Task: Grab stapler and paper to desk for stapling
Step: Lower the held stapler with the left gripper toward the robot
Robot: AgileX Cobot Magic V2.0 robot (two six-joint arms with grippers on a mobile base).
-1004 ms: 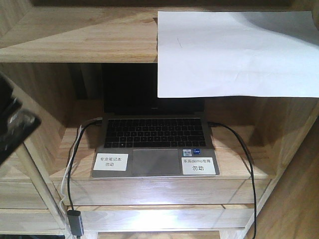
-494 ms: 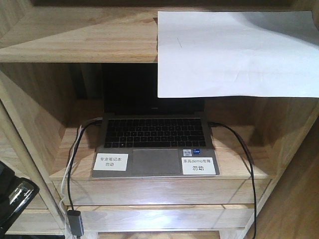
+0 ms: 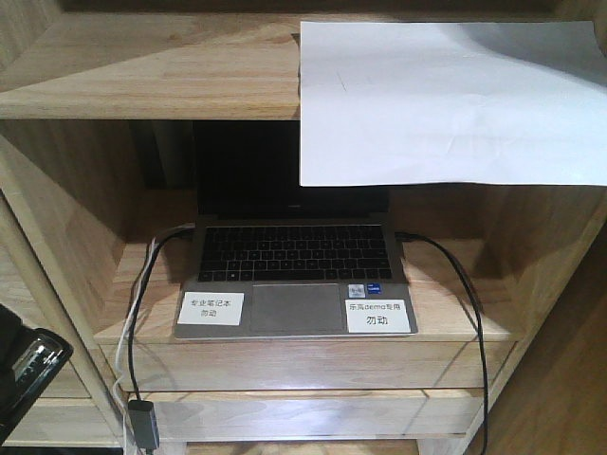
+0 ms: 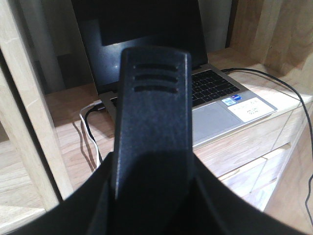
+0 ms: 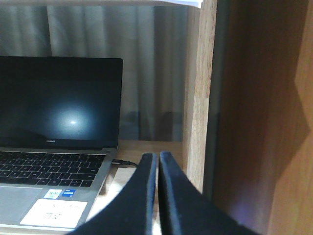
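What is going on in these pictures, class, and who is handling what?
A two-armed robot faces a wooden shelving unit. The paper lies on the upper shelf, its front edge hanging over an open laptop; nothing holds it. The right claw is shut and empty, beside the laptop. The left claw sits low at the left; whether it grips anything cannot be told.

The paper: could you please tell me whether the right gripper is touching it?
Apart. The right wrist view shows the right gripper low beside the laptop, with the paper far above its fingertips.
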